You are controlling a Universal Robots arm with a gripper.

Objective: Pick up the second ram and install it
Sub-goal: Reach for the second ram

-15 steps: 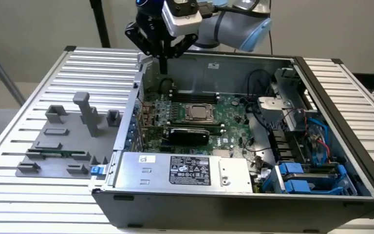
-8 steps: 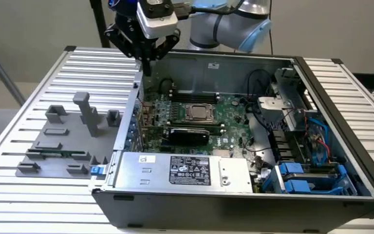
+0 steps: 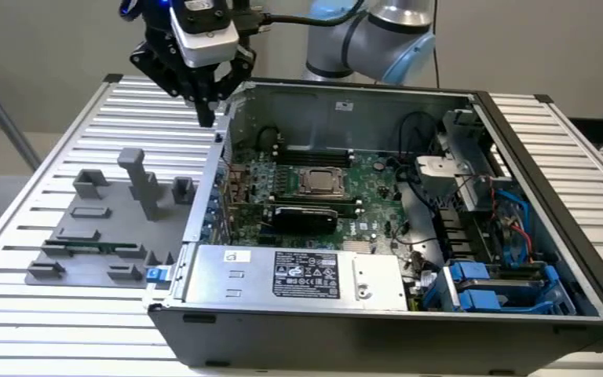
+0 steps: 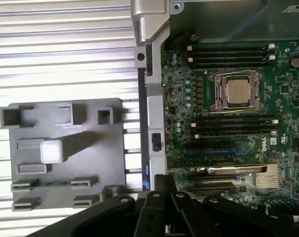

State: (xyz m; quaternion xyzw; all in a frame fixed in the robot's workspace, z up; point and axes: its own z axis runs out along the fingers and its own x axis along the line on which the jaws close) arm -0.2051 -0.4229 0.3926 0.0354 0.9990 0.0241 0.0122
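Currently, your jaws hang above the ribbed aluminium worktop (image 3: pixel 29 314), just outside the back corner of the open black computer case (image 3: pixel 553 157) on the exterior view's left. They point straight down from the silver-grey robot arm (image 3: pixel 385 39). The jaws are drawn together to a narrow tip and nothing is gripped between them.

The second ram (image 3: pixel 92 247), a thin, long green circuit-board stick, lies in a slot of the grey plastic fixture tray (image 3: pixel 71 224), towards the tray's near side in the exterior view. It is well apart from the jaws and not yet picked up. The tray rests on the worktop just beside the case's side wall.

Inside the case you will find the large green motherboard (image 3: pixel 375 177) with its square silver CPU socket (image 3: pixel 320 182). In the wrist view, the long black memory slots (image 4: pixel 231 49) run on both sides of the socket. I cannot tell whether any slot is filled. A wide black expansion card (image 3: pixel 301 216) stands near the socket, and the silver power supply box (image 3: pixel 291 275) sits at the case's near edge.
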